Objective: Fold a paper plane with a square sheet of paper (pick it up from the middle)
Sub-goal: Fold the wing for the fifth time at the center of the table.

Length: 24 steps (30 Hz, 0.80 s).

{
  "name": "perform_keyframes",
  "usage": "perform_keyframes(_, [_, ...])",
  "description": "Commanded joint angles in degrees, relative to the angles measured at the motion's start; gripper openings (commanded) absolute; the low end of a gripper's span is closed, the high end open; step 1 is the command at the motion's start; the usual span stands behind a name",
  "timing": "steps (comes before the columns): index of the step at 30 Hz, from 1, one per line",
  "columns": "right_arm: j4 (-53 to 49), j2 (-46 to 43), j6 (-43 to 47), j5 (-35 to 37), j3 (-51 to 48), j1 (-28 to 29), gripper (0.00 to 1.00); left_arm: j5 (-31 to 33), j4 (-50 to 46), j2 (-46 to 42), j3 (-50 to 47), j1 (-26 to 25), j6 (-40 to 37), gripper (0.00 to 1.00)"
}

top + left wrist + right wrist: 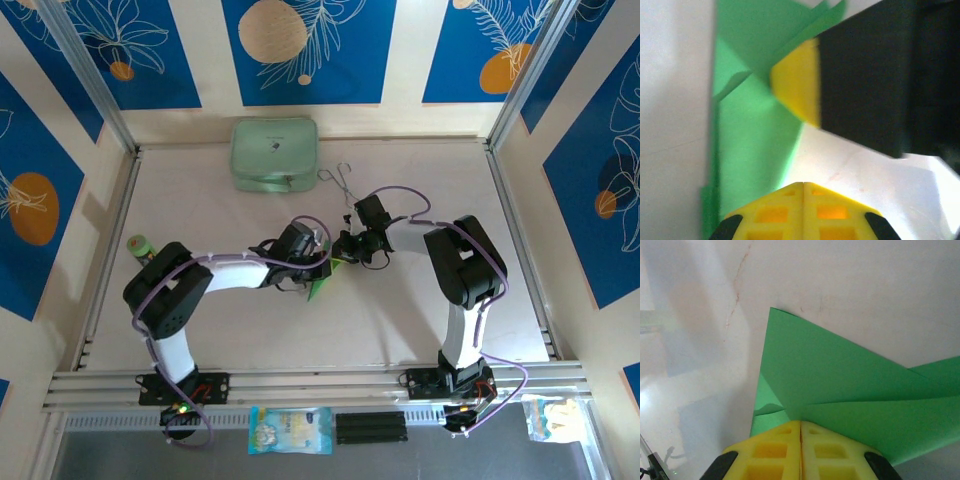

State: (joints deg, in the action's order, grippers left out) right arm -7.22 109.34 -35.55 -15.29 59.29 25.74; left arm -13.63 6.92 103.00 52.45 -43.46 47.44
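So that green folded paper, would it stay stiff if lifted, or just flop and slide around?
Probably floppy: the green paper looks thin, its flaps lifting slightly at the folds, so it would likely sag when lifted by a corner. It seems light, so a nudge could slide it over the smooth table. The creases may stiffen it somewhat.

Both arms bent inward. The left gripper [802,185] was closed, fingers together. The right gripper [800,422], also closed, stood just ahead of it.
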Motion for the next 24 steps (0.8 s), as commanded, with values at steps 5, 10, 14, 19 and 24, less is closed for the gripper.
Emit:
perform_keyframes(5, [-1.86, -0.60, -0.07, 0.24, -1.94, -0.52, 0.08, 1.90, -2.16, 2.58, 0.21, 0.75, -1.13, 0.00])
perform_keyframes(10, [-1.56, -4.61, 0.43, -1.79, -1.72, -0.69, 0.08, 1.24, -2.26, 3.84, -0.50, 0.66, -0.68, 0.00])
perform_keyframes(14, [-3.14, -7.84, 1.74, -2.16, -2.18, -0.09, 0.09, 1.10, -2.87, 4.04, -0.81, 0.68, -0.39, 0.00])
perform_keyframes(19, [-3.52, -7.49, 1.22, -1.22, -3.48, 1.33, 0.08, 0.49, -2.88, 4.14, -0.61, 0.75, -0.26, 0.00])
perform_keyframes(24, [-2.90, -5.08, -0.04, -0.54, -2.87, 2.77, 0.08, 0.27, -3.21, 4.05, -0.68, 0.74, -0.21, 0.00])
